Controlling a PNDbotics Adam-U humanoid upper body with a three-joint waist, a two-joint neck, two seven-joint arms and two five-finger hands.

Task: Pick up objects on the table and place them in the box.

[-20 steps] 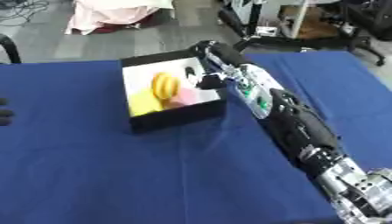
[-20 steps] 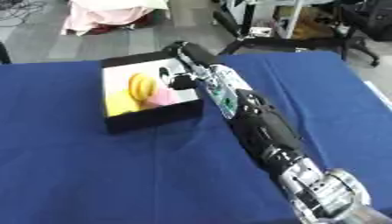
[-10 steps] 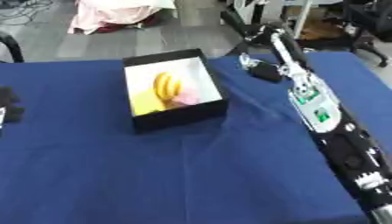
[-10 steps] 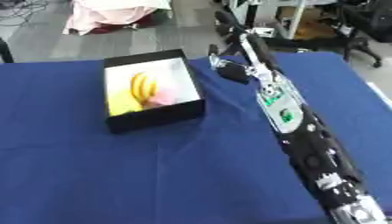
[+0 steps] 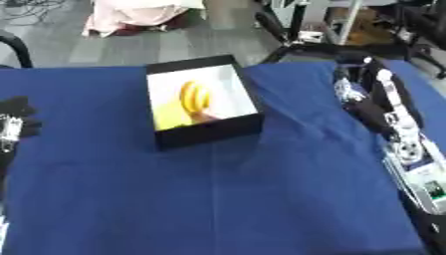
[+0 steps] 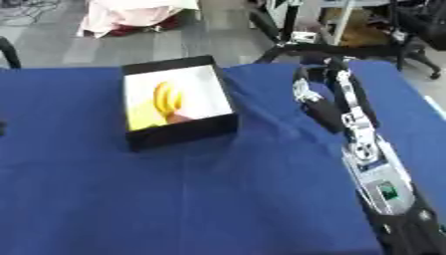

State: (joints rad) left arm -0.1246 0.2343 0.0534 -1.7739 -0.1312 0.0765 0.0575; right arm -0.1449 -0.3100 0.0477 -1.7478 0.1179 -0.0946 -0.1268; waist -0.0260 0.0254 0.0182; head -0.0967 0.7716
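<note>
On the blue table: a drop just finished, and your right arm pulled clear of the box.

Table (image 5: 218, 199): the blue cloth lies bare of loose objects in both views; nothing more to pick up shows on it.

Right arm: a second ago it stretched across to the box; now it has swung back to the table's right side, well apart from the box.

Box (image 5: 209, 134): black walls, pale floor, unmoved at the table's far left-centre. Your withdrawal did not drag it.

Right hand (image 6: 324, 97): it hangs over the far right of the cloth and carries nothing that shows. Whether its fingers are spread or curled cannot be told from here.

Left hand (image 5: 17, 117): idle at the left edge of the left eye view; its fingers cannot be made out.

Ball (image 5: 195, 96): yellow with orange stripes, lying inside the box towards its middle, exactly where it lay a second ago.

Pink object (image 5: 205, 117): small, beside the ball's near side, inside the box.

Meaning for you: judged from the bare cloth and filled box, the task looks complete or nearly so; check the table's hidden edges before you rest.
</note>
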